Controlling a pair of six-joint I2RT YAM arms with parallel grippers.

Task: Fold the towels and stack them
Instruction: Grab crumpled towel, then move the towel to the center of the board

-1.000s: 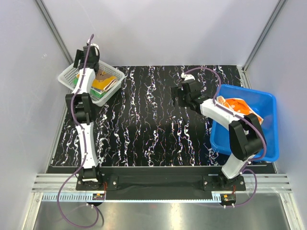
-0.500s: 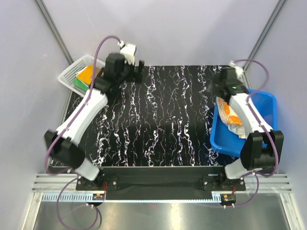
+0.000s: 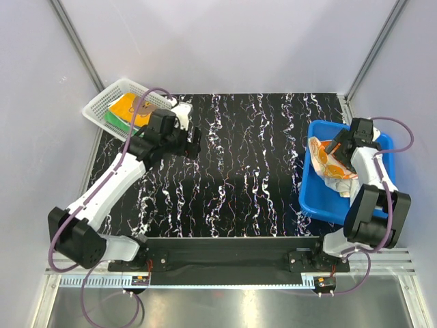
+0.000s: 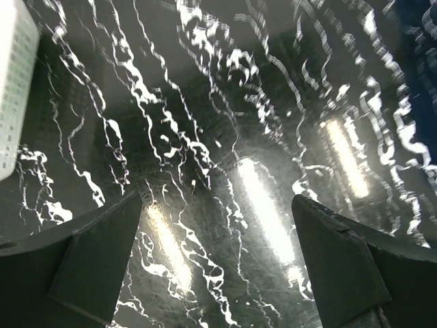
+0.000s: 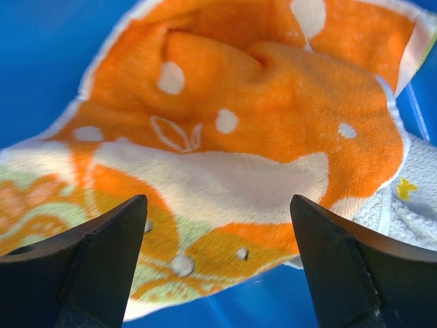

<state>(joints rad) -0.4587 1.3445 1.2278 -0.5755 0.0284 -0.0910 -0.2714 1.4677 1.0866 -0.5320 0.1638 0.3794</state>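
Top external view. Left gripper (image 3: pixel 194 141) hung over the black marbled table (image 3: pixel 239 184), just beside the white mesh basket (image 3: pixel 97 108). How far it stood open could not be read from this angle. Right gripper (image 3: pixel 337 146) was low inside the blue tub (image 3: pixel 382 198), over the orange towel (image 3: pixel 326 164), which lay crumpled against the tub's left wall. The basket held a folded stack (image 3: pixel 126 109), yellow-orange on top with a green edge below. At least two layers showed, with no firm count possible. Counted: two arms, one basket, one tub, two loose cloths in the tub.

Left wrist view. Left gripper (image 4: pixel 217 205) was spread wide with nothing between the fingers (image 4: pixel 95 263). Only the table (image 4: pixel 205 102) showed below, and the tips did not touch it. A corner of the basket (image 4: pixel 13 89) showed at upper left.

Right wrist view. Right gripper (image 5: pixel 218 205) stood wide open, one finger (image 5: pixel 334 260) either side of the orange towel (image 5: pixel 259 102), with no cloth pinched. The towel was rumpled, with a fold bulging at the middle, white prints and dots, and a pale border. A pale terry patch (image 5: pixel 416 198) with a small yellow mark sat at the right edge. It was a separate cloth. The tub (image 5: pixel 41 55) showed on either side.
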